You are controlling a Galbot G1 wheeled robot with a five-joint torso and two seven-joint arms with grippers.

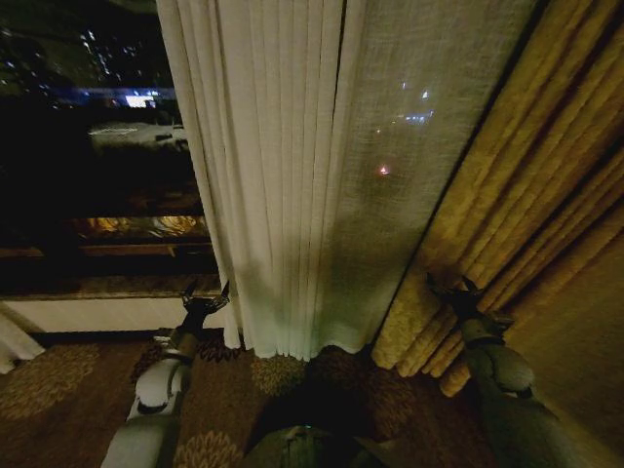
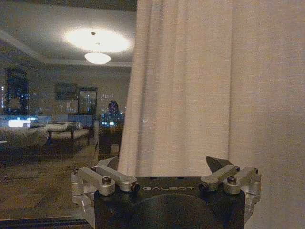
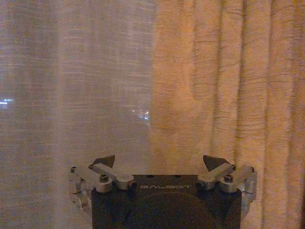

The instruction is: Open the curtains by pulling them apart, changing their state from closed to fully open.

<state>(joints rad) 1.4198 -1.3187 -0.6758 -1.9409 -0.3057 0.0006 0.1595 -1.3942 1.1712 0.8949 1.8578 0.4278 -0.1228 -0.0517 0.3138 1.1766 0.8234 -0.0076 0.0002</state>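
A sheer cream curtain [image 1: 312,175] hangs in the middle of the head view, pleated and bunched on its left side and flat on its right, with city lights glowing through it. My left gripper [image 1: 205,297] is open beside the curtain's bunched left edge, well above the floor. In the left wrist view the left gripper [image 2: 164,164] stands open just before the curtain's pleats [image 2: 190,86], holding nothing. My right gripper [image 1: 453,290] is open where the sheer cloth meets the golden drape. The right wrist view shows this gripper [image 3: 158,162] open, facing the sheer cloth [image 3: 76,86].
A thick golden-yellow drape [image 1: 526,185] hangs at the right, close to my right arm. Bare window glass [image 1: 88,146] with a night city view fills the left, above a sill [image 1: 97,288]. Patterned carpet [image 1: 58,390] lies below. The glass reflects a room and ceiling lamp [image 2: 97,57].
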